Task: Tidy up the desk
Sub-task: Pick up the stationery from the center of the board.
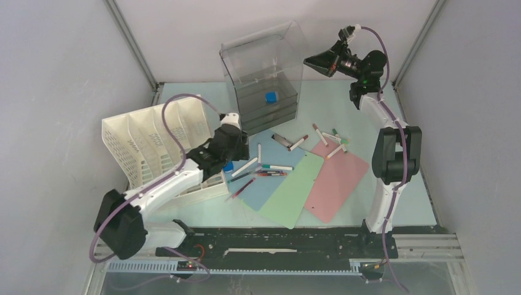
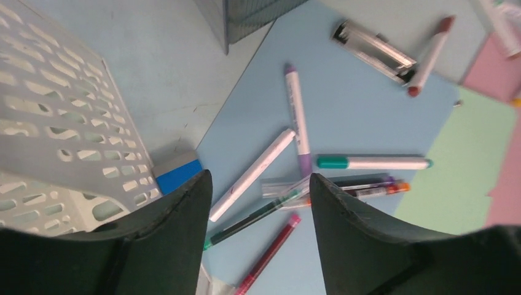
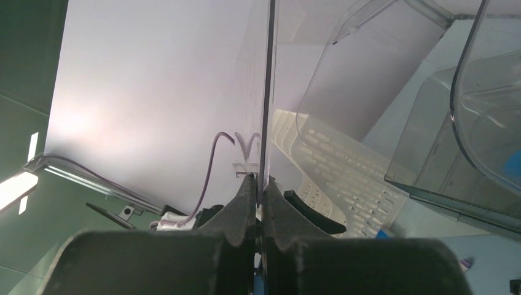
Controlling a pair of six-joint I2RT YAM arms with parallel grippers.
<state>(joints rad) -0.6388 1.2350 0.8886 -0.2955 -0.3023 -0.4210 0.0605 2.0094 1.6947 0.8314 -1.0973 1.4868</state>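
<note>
The mint-green desk [image 1: 344, 98] holds scattered pens [image 1: 265, 170] and markers on blue [image 1: 270, 187], green [image 1: 293, 192] and pink [image 1: 339, 178] sheets. My left gripper [image 1: 231, 161] is open and empty, low over the blue sheet beside the white file rack [image 1: 153, 147]. In the left wrist view it [image 2: 261, 184] hangs over a green pen [image 2: 258, 215] and a red pen [image 2: 270, 252]. My right gripper [image 1: 309, 61] is raised and shut on the thin clear lid [image 3: 268, 92] of the clear drawer box [image 1: 264, 80].
A blue cube [image 1: 270, 97] lies inside the clear box. A blue-and-grey eraser [image 2: 178, 175] lies by the rack's foot [image 2: 55, 123]. A metal clip [image 2: 375, 52] and a red-capped marker [image 2: 430, 55] lie further along. More markers [image 1: 332, 141] lie on the pink sheet.
</note>
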